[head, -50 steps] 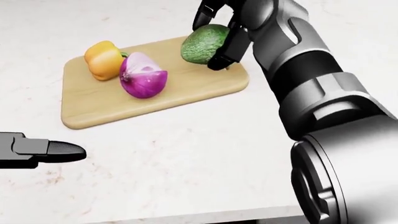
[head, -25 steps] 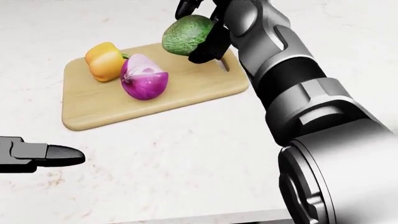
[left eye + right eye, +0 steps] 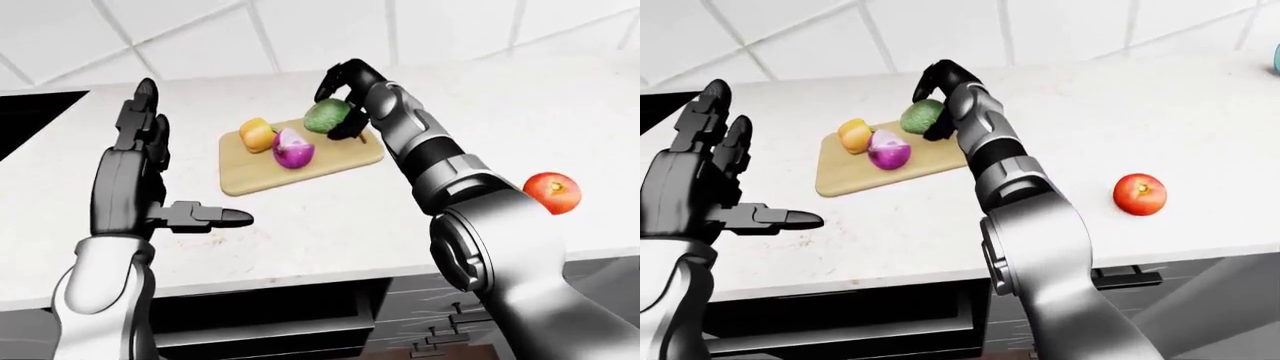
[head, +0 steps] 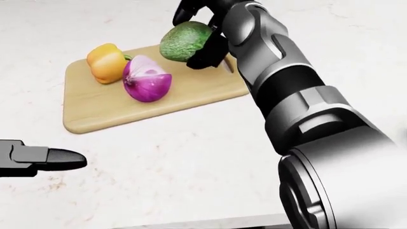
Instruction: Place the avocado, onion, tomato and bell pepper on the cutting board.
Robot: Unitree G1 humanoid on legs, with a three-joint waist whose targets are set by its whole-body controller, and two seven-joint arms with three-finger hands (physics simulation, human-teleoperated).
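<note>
A wooden cutting board (image 4: 108, 107) lies on the white counter. On it sit a yellow-orange bell pepper (image 4: 105, 62) and a halved purple onion (image 4: 147, 78). My right hand (image 4: 198, 36) is shut on the green avocado (image 4: 184, 41), held just above the board's top right part. The red tomato (image 3: 1139, 193) rests on the counter far to the right of the board. My left hand (image 3: 710, 176) is raised, open and empty, left of the board; only its thumb tip (image 4: 60, 159) shows in the head view.
A white tiled wall (image 3: 300, 30) rises behind the counter. A black cooktop corner (image 3: 25, 120) shows at the far left. The counter edge (image 3: 330, 274) runs along the bottom, with dark drawers below.
My right hand has carried the avocado leftward and slightly up over the board's top edge. The left hand, pepper and onion have stayed put.
</note>
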